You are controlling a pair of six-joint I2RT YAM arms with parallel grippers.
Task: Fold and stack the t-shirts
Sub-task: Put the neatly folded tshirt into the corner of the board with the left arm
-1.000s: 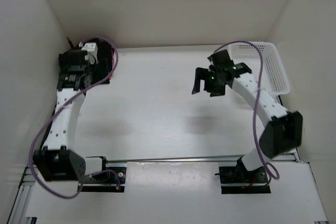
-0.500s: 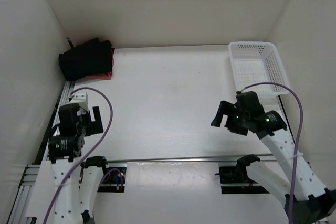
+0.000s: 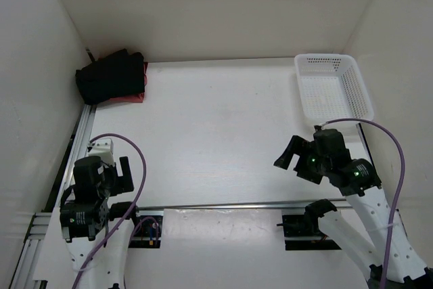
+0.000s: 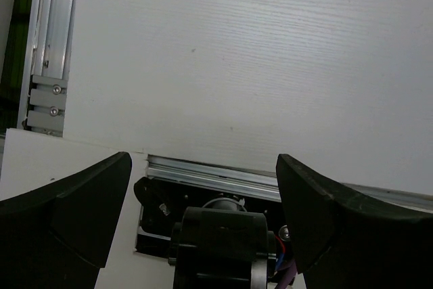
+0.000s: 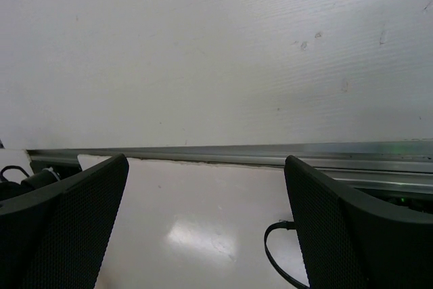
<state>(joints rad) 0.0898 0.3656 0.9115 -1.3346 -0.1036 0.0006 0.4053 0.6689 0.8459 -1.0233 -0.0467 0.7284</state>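
Both hands are empty. Left hand (image 4: 203, 164): fingers spread wide, nothing between them. Right hand (image 5: 206, 162): same. Both sit at the near edge of the worktop (image 3: 216, 133), well apart from the cloth.

T-shirts (image 3: 111, 79) are in one pile in the far left corner. Black shirt (image 3: 108, 72) is on top, with the pink shirt (image 3: 128, 98) edge showing on its near side. Basket (image 3: 335, 89) is far right.

Stacking looks done or close.

Risks:
- The pile looks lumpy and sits partly over the side rail (image 3: 78, 137), so it could slump.
- Any further reach there is tight against the left wall, and a finger could drag the top layer and undo the fold.
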